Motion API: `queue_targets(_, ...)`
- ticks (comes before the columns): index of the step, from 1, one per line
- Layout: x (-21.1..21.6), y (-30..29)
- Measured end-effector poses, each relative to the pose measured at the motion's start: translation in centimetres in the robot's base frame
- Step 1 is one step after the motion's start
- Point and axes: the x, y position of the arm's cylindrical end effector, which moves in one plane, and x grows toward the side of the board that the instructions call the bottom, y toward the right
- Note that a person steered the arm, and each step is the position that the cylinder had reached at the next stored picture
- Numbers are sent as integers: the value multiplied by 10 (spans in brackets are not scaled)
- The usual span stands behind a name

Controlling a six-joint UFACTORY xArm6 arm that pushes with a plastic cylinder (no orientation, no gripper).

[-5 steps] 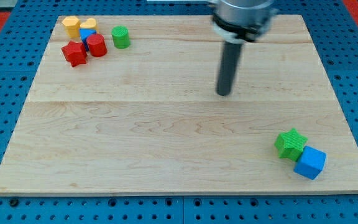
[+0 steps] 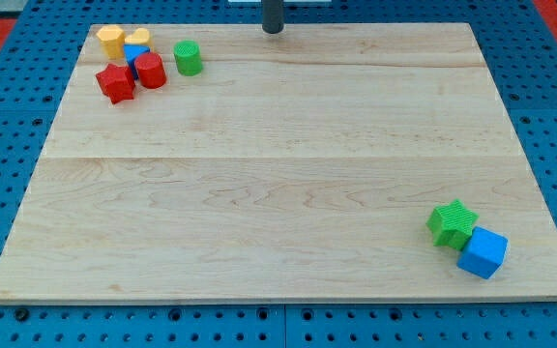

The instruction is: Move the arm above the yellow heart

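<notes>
Tip (image 2: 273,30) located at top centre of the frame, just inside the far edge of the wooden board (image 2: 278,174). Only the short lower end of the rod visible; remainder cut off by the top of the frame. Tip apart from every block, touching nothing.

Yellow heart (image 2: 138,38) positioned in the upper left corner of the frame, close to the board's top edge, well left of the tip. Packed within a cluster: yellow hexagonal block (image 2: 111,41) just beside it on the left, blue block (image 2: 135,52) directly below and largely hidden, red cylinder (image 2: 150,71) and red star-like block (image 2: 116,83) lower down. Green cylinder (image 2: 188,59) standing slightly apart at the cluster's right, between cluster and tip.

Green star (image 2: 452,222) and blue cube (image 2: 482,252) touching in the lower right corner, cube near the board's right and bottom edges.

Bare wood across the centre, lower left and upper right. Blue perforated surface (image 2: 8,193) surrounding the board.
</notes>
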Motion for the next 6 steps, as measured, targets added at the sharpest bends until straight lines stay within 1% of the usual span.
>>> queue_targets(1,0,-1)
queue_targets(2,0,-34)
queue_targets(3,1,-81)
queue_targets(4,0,-139)
queue_targets(6,0,-286)
